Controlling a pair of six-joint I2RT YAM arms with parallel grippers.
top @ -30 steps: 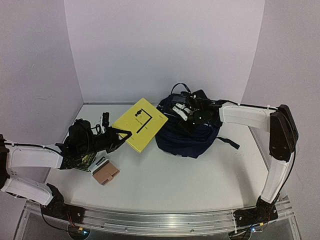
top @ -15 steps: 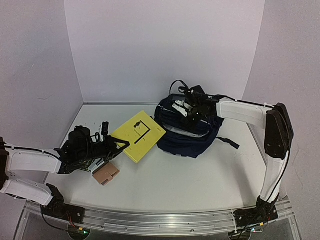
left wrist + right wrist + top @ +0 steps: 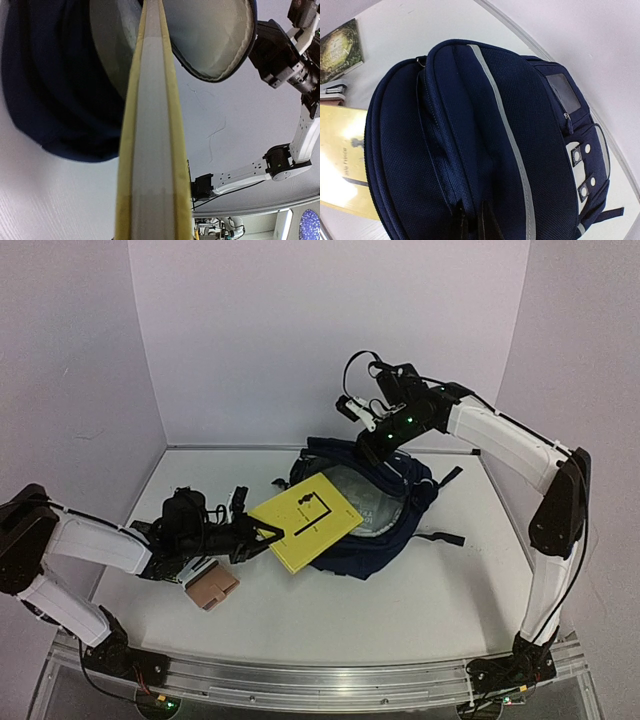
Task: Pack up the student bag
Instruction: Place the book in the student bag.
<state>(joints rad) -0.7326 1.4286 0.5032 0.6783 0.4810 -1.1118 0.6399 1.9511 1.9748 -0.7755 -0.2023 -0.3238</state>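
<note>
Left jaws clamp a yellow book (image 3: 305, 520); right jaws pinch the rim of a navy fabric backpack (image 3: 415, 485). A slip there could close its mouth.

The right hand (image 3: 362, 422) has closed on the bag (image 3: 398, 515) and risen from low on it to well above the surface (image 3: 400, 600). That lifts the bag's top edge, so its mouth now gapes and pale lining (image 3: 365, 495) shows. The left hand (image 3: 252, 533) has carried the book (image 3: 305, 522) rightward, over the bag's mouth.
</note>
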